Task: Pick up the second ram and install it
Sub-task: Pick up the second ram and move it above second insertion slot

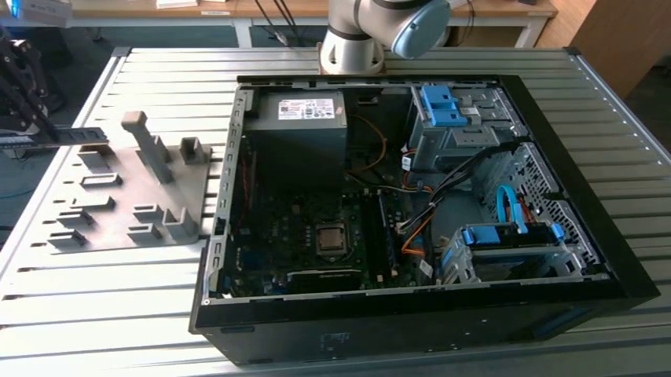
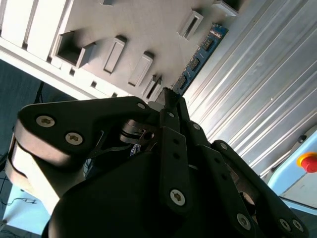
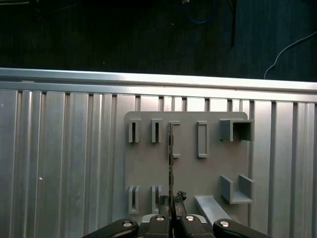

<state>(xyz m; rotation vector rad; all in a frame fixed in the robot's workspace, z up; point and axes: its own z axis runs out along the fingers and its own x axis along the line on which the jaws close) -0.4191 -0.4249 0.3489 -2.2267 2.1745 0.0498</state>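
**The jaws pinch the ram over the grey plate**

The jaws are pressed tight near the middle of the second ram (image 2: 199, 58). It is a long, thin, blue-green stick with black chips. In the first wrist view the stick shows from its thin edge, as a dark line running over the grey plate (image 3: 190, 173) between the plate's small upright blocks. The stick does not touch the plate. The plate lies flat on the ribbed metal bench (image 1: 105, 275). An open computer case (image 1: 419, 318) sits just beside the plate, on the exterior view's right.
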